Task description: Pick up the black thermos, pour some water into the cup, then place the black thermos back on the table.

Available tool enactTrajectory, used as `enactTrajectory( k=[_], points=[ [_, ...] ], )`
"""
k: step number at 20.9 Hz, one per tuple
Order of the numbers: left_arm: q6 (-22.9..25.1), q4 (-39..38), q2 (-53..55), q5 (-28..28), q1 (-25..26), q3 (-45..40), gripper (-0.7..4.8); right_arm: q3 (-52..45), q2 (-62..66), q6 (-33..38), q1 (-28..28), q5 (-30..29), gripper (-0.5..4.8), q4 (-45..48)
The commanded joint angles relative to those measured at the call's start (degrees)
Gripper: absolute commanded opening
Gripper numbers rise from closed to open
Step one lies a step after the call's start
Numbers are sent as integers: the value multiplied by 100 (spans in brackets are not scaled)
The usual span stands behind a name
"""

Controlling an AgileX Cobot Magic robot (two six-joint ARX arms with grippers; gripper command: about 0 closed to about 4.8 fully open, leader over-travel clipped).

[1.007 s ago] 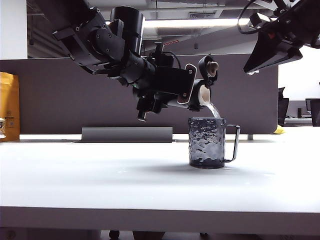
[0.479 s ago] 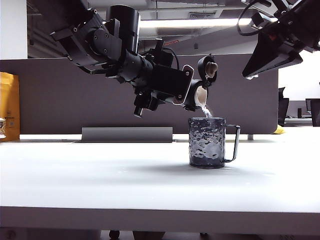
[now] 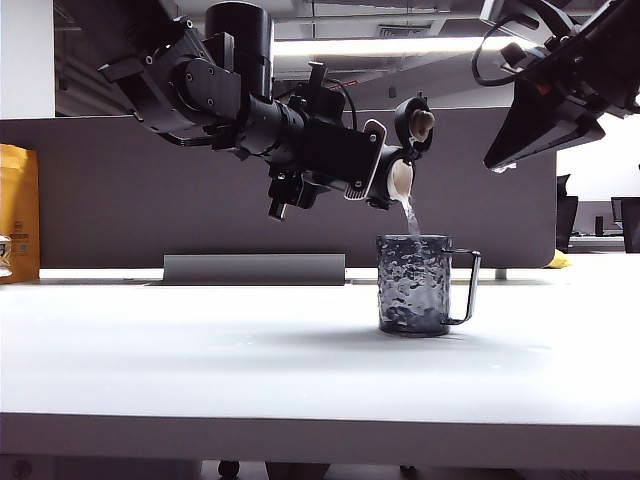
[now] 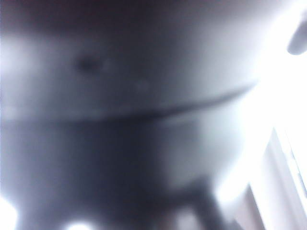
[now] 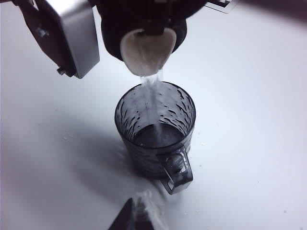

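Note:
The black thermos (image 3: 388, 170) hangs tipped over the cup, lid flipped up, with my left gripper (image 3: 365, 165) shut on its body. A thin stream of water (image 3: 410, 215) falls from the pale spout (image 5: 146, 50) into the cup (image 3: 412, 285). The smoky dimpled cup (image 5: 154, 129) stands upright on the white table (image 3: 200, 350), partly filled, handle to the right. One silver finger (image 5: 72, 33) of the left gripper shows beside the thermos (image 5: 144, 19). In the left wrist view only the thermos's blurred dark wall (image 4: 120, 96) shows. My right gripper (image 3: 495, 155) hovers shut, high to the cup's right, its tips (image 5: 136, 215) empty.
A grey divider panel (image 3: 100, 190) runs behind the table, with a low grey stand (image 3: 254, 268) at its foot. A yellow box (image 3: 18, 210) sits at the far left. Small water drops (image 5: 64, 138) lie on the table near the cup.
The left wrist has turned and lifted, raising the spout a little higher above the cup; the stream has thinned but still falls. The right arm has barely moved.

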Motion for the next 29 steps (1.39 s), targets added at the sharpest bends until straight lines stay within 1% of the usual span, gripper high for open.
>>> enactTrajectory(
  k=[1,3,5,6,7,10,12,20,23,29],
  points=[
    [-17,444,-98,243,2,79,-6,26,-11,-20,4,-35,-6,57],
    [-15,459,-98,343,74,79,-6,26,-11,-61,4,-39,-6,52],
    [7,450,-98,420,142,79,-6,26,-11,-144,7,-282,-6,57],
    [136,448,-98,424,162,79,-6,26,-11,-142,9,-358,-6,55],
    [260,442,-98,420,173,87,-6,26,-11,-142,9,-356,-6,17],
    [262,446,-98,422,173,87,-6,26,-11,-142,13,-361,-6,15],
    [409,444,-98,400,173,87,-6,26,-11,-142,13,-358,-6,15],
    [409,448,-101,374,120,129,-6,26,-11,-144,20,-356,-6,15],
    [393,704,-103,380,96,129,-6,26,-11,-144,20,-358,-6,13],
    [365,702,-103,402,96,129,-6,26,-13,-151,20,-356,-6,15]
  ],
)
